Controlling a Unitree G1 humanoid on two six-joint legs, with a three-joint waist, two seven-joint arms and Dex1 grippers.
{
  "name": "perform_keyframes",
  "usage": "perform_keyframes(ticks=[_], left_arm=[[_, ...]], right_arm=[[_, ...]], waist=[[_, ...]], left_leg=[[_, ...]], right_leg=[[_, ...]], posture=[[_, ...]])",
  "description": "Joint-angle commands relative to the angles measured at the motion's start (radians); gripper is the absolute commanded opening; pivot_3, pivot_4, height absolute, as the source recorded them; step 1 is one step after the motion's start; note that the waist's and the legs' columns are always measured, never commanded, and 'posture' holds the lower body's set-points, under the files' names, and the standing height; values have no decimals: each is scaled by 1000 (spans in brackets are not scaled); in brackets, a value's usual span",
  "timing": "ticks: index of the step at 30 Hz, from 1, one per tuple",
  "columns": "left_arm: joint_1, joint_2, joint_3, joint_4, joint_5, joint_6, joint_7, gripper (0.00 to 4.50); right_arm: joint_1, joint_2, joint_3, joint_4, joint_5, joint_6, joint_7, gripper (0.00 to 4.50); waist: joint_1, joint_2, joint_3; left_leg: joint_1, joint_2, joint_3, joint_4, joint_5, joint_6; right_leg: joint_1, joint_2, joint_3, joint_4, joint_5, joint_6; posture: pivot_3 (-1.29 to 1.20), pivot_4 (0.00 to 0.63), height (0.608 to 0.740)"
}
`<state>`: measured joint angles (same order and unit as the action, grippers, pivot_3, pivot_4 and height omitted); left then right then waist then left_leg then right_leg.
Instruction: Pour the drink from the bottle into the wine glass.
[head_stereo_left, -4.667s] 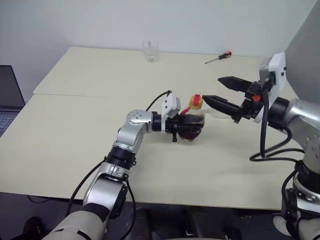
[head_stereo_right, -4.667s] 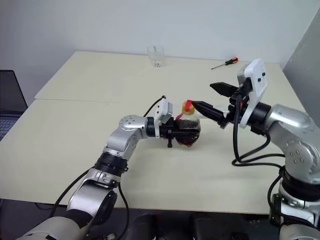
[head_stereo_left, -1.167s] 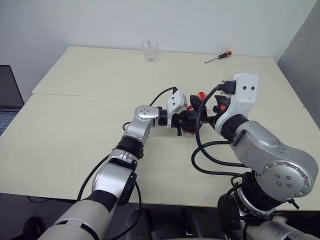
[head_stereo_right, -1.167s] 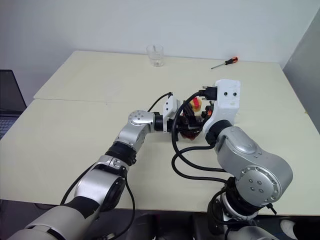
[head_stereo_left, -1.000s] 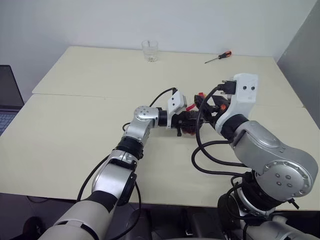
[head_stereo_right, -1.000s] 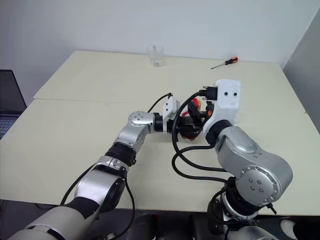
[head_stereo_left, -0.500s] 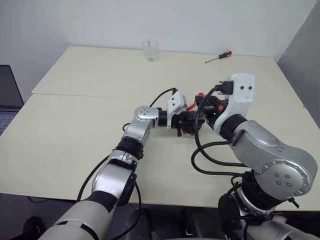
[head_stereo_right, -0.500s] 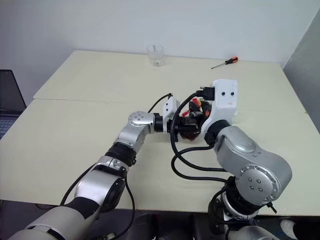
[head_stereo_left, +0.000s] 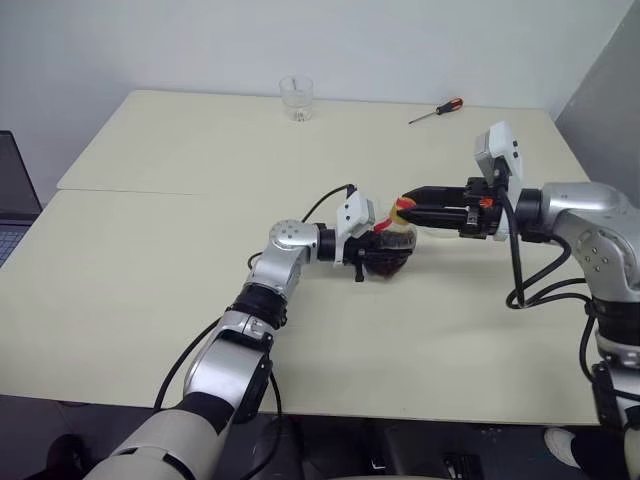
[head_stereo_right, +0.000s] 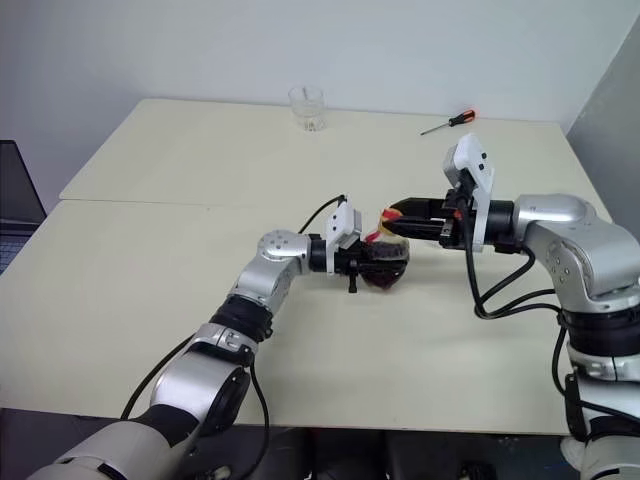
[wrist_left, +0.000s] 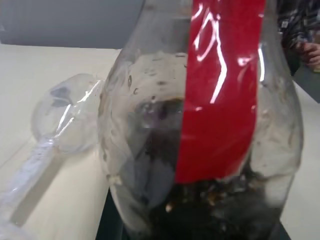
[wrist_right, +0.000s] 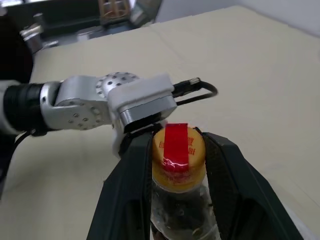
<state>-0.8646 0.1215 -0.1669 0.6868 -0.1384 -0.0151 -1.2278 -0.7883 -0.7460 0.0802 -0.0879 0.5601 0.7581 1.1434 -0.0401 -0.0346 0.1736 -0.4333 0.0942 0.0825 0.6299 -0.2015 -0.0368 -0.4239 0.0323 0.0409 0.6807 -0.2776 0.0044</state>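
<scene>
The bottle is held above the table near the middle, its round body gripped from the left by my left gripper, which is shut on it. The dark drink fills the bottle's lower part, below a red label. My right gripper reaches in level from the right. Its two black fingers press on either side of the yellow-and-red cap. The wine glass appears in the left wrist view beyond the bottle, seemingly lying on its side.
A short clear tumbler stands at the table's far edge. A red-handled screwdriver lies at the far right. A laptop sits off the left edge. A seam crosses the left half of the tabletop.
My right arm has come down a little and now reaches the cap from the right, fingers closed in on it. The left gripper and bottle have stayed put.
</scene>
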Motion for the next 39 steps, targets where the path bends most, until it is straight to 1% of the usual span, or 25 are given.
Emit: perform_keyframes(ticks=[1, 4, 7, 10, 13, 15, 16, 20, 21, 22, 24, 26, 28, 29, 30, 31, 34, 36, 39], left_arm=[[12, -9, 17, -162, -45, 47, 41, 845], [49, -6, 25, -254, -59, 105, 64, 845], [74, 8, 24, -298, -55, 133, 73, 844], [78, 17, 20, -304, -54, 140, 75, 844], [63, 18, 19, -294, -56, 142, 79, 844], [53, 16, 20, -281, -55, 139, 79, 844], [50, 15, 20, -278, -55, 139, 79, 844], [47, 8, 11, -269, -64, 136, 70, 835], [45, 5, 10, -268, -68, 136, 68, 827], [44, 2, 8, -267, -70, 137, 68, 827], [40, 1, 3, -264, -74, 136, 71, 826], [34, 0, 1, -251, -76, 130, 71, 826], [31, 3, 0, -242, -79, 126, 70, 826], [30, 5, 0, -235, -80, 122, 68, 826], [29, 7, 1, -228, -81, 119, 67, 826], [29, 9, 0, -221, -80, 116, 65, 826], [26, 6, -1, -203, -78, 107, 65, 826], [22, 3, -2, -196, -77, 104, 66, 826], [13, 3, 0, -177, -74, 95, 70, 823]], right_arm=[[-56, -3, 166, 96, -68, -119, 253, 1191], [-84, 10, 187, 155, -105, -177, 313, 1191], [-93, 20, 186, 179, -121, -191, 337, 1191], [-85, 17, 173, 173, -144, -215, 323, 1191], [-71, 0, 130, 109, -109, -160, 290, 1191], [-68, -9, 85, 43, -63, -89, 253, 1942], [-66, -12, 72, 20, -49, -66, 243, 2235], [-62, -22, -10, -67, -2, 15, 171, 3738], [-56, -32, -28, -88, 1, 29, 150, 4041], [-46, -45, -44, -112, 3, 42, 131, 4472], [-21, -62, -92, -156, 22, 79, 79, 4500], [16, -66, -161, -201, 19, 116, -26, 4500], [39, -47, -214, -235, 16, 157, -142, 4500], [50, -3, -233, -264, -9, 157, -242, 4500], [59, 40, -252, -299, -19, 195, -343, 4500], [76, 72, -271, -346, -10, 223, -407, 4500], [97, 144, -343, -476, 41, 314, -548, 4500], [88, 185, -400, -545, 77, 380, -637, 4500], [56, 254, -478, -658, 158, 509, -763, 4500]], waist=[[-2, 1, 0], [3, 1, 1], [10, 1, 1], [11, 1, 1], [11, 1, 1], [12, 1, 1], [12, 1, 1], [12, 1, 1], [12, 1, 1], [12, 1, 1], [12, 1, 1], [13, 1, 1], [13, 1, 1], [11, 1, 1], [9, 1, 0], [8, 1, 0], [10, 1, 0], [10, 1, 0], [10, 1, 0]], left_leg=[[0, 0, -1, 0, 0, 0], [1, 0, -1, 0, 0, 0], [1, 0, 0, 1, 0, 0], [0, 0, 0, 2, 0, 0], [0, 0, 0, 2, 0, -1], [0, 0, 1, 3, 0, -1], [0, 0, 0, 2, 0, -1], [1, 0, 0, 2, 0, -1], [1, 0, 0, 2, 0, -1], [1, 0, 0, 3, 0, -1], [1, 0, 0, 3, 0, -1], [1, 0, 0, 3, 0, -1], [1, 0, 0, 4, 0, -1], [1, 0, 0, 4, 0, -1], [1, 0, 0, 4, 0, -1], [1, 0, 0, 4, 0, -1], [1, 1, -1, 4, 1, -1], [1, 1, -1, 5, 1, -1], [1, 0, -1, 7, 1, -1]], right_leg=[[0, 1, 1, 0, 0, 0], [0, 0, 1, 1, 1, -1], [0, 0, 1, 1, 2, -3], [0, -1, 0, 2, 2, -4], [0, -1, 0, 2, 2, -4], [0, -1, 0, 2, 3, -4], [0, -1, 0, 2, 3, -4], [0, -1, 0, 2, 3, -4], [0, -1, 0, 3, 3, -4], [0, -1, 0, 3, 3, -4], [1, -1, 0, 3, 3, -4], [1, -1, 0, 2, 3, -4], [1, -2, 1, 3, 3, -4], [1, -2, 1, 3, 3, -4], [1, -2, 1, 4, 3, -4], [1, -1, 1, 5, 3, -4], [0, -1, 2, 9, 2, -4], [0, -1, 2, 10, 2, -4], [0, -1, 2, 11, 0, 0]], posture=[[0, 150, 740], [0, 150, 740], [0, 150, 740], [0, 150, 740], [0, 150, 740], [0, 150, 740], [0, 150, 740], [0, 150, 740], [0, 150, 740], [0, 150, 740], [0, 150, 740], [0, 150, 740], [0, 150, 740], [0, 150, 740], [0, 150, 740], [0, 150, 740], [0, 150, 740], [0, 150, 740], [0, 150, 740]])
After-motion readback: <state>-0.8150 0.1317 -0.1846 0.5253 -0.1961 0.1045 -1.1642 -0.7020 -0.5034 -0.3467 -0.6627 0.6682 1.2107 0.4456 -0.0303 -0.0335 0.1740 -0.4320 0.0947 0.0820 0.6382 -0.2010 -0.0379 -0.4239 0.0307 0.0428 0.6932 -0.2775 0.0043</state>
